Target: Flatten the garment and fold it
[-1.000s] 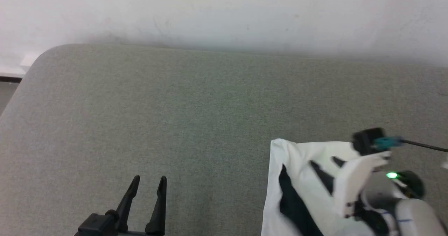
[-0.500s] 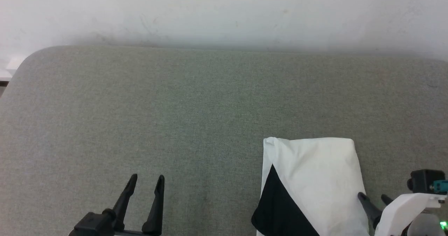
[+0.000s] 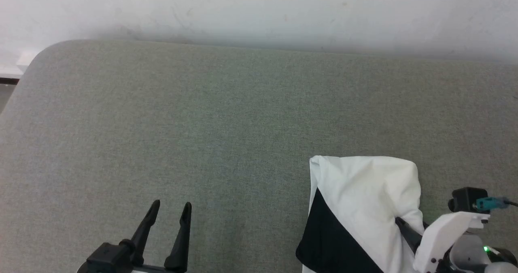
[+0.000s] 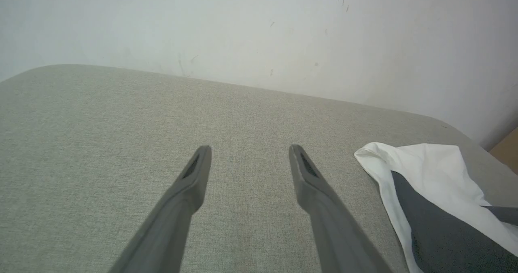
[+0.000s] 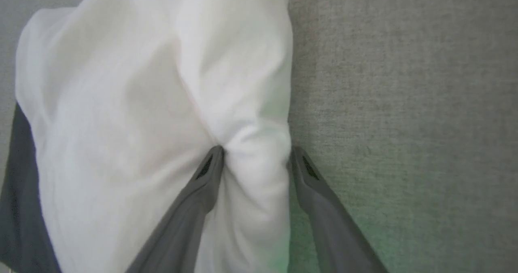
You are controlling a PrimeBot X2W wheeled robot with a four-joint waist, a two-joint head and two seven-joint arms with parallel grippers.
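Garment (image 3: 364,192), a folded white bundle with one black sleeve showing, lies on the grey fabric tabletop (image 3: 202,123) at the robot's right. Right gripper (image 5: 255,151) jaws stand wide apart, astride a bunched fold at its edge. Left gripper (image 4: 249,149) jaws are apart above the tabletop, well clear of the cloth.

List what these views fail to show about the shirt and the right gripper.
Garment: near end cut off by the head view's bottom edge.
Its lower layers: hidden under the white top fold in every view.
Right gripper: right wrist view, cloth bunches between the fingers; gripped or merely straddled, cannot tell.
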